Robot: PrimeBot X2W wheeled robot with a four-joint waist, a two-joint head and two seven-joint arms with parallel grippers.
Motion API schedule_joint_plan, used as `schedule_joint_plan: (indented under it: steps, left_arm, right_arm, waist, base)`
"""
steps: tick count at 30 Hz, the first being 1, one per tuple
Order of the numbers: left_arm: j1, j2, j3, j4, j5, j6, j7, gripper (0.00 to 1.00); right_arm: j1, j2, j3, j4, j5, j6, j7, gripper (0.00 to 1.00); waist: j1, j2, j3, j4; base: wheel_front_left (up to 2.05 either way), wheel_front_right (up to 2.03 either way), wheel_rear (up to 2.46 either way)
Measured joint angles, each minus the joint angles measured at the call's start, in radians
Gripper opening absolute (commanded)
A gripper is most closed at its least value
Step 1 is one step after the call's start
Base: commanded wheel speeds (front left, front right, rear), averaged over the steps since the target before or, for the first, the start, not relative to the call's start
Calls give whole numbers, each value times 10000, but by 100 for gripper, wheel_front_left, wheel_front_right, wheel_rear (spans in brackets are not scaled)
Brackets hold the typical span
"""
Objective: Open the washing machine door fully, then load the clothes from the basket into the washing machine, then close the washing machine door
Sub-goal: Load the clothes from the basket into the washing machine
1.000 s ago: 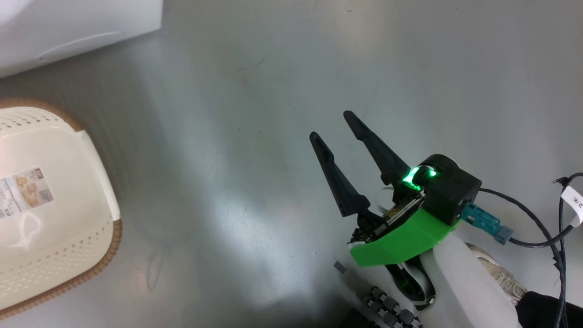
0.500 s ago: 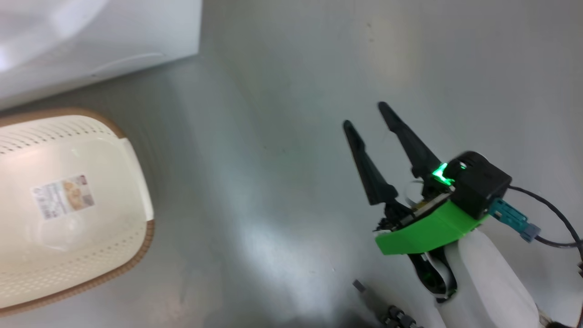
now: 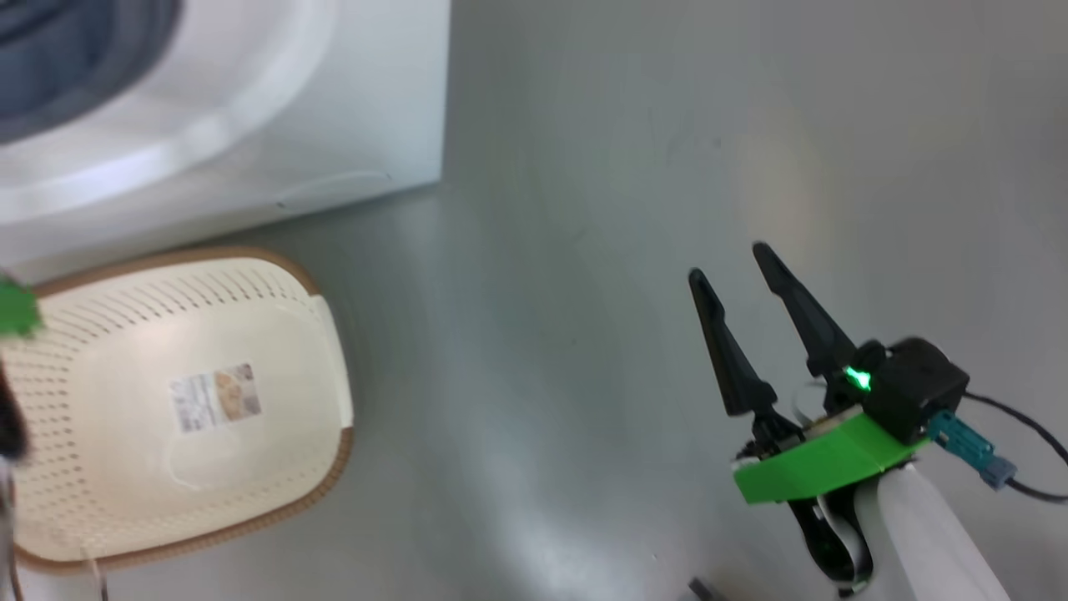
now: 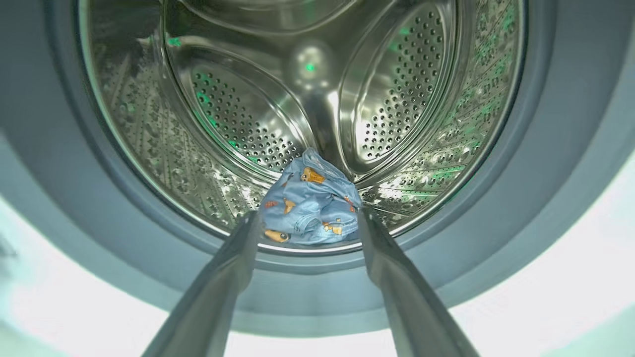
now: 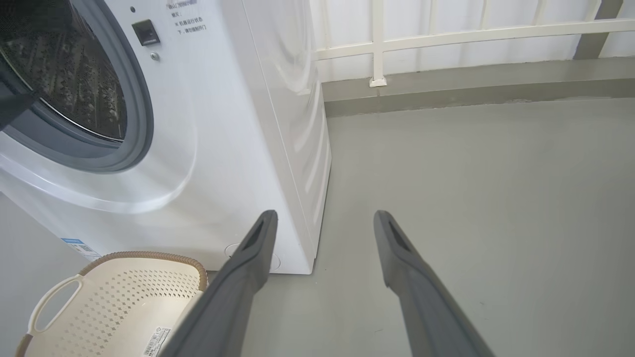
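One white washing machine (image 5: 223, 124) stands on the grey floor (image 5: 471, 198), with a white railing (image 5: 446, 34) behind it. Its drum mouth is uncovered. The steel drum (image 4: 223, 124) is perforated and ringed by a grey-blue rubber seal (image 4: 496, 198).

The basket (image 3: 100, 351) is cream with a brown rim and sits on the floor just in front of the machine. A paper label (image 3: 215, 397) on its bottom is in plain sight.

The right gripper (image 3: 727, 261) hovers over the floor, well to the right of the basket. Its fingers are apart and hold nothing.

The left gripper (image 4: 308, 214) points into the drum mouth with its fingers spread wide.

The clothes (image 4: 310, 201) are one crumpled light-blue bundle with an orange-brown print. It lies low in the drum by the front lip. In the left wrist view it sits between the two fingertips, but I cannot tell whether they touch it.
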Motion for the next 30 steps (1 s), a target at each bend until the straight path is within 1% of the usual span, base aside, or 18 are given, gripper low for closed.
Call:
schedule_joint_plan:
  steps: [2, 7, 8, 13, 19, 25, 30]
  left_arm:
    - [902, -121, 42, -616, 0, 263, -142, 100]
    - [2915, -408, 2, -1885, 35, 660, -272, 100]
    - [2915, -408, 2, -1885, 35, 660, -272, 100]
    - [4312, -798, -451, -2892, 435, 928, -360, 100]
    - [5455, -1191, -1189, -3467, 717, 949, -403, 100]
    - [6297, -1511, -1626, -3402, 713, 895, -405, 100]
    - [6625, -1618, -1850, -3149, 694, 623, -416, 100]
  right_arm:
    - [211, -15, -100, 17, -63, 0, 2, 100]
    - [646, -38, -416, 10, -322, 0, 12, 100]
    - [646, -38, -416, 10, -322, 0, 12, 100]
    - [1104, -27, -752, -263, -460, 0, 236, 100]
    - [1755, 4, -970, -637, -771, 0, 640, 100]
    - [2510, 98, -1214, -976, -940, 0, 1074, 100]
    - [3041, 213, -1264, -1174, -1024, 0, 1338, 100]
  waist:
    - [0, 0, -266, 96]
    - [0, 0, -954, 362]
    - [0, 0, -954, 362]
    - [-1, 0, -1626, 677]
    - [-1, 0, -2420, 1074]
    - [0, 0, -3316, 1535]
    - [0, 0, -3966, 1799]
  base:
    - [0, 0, 0]
    - [0, 0, 0]
    - [0, 0, 0]
    - [0, 0, 0]
    - [0, 0, 0]
    - [0, 0, 0]
    - [0, 0, 0]
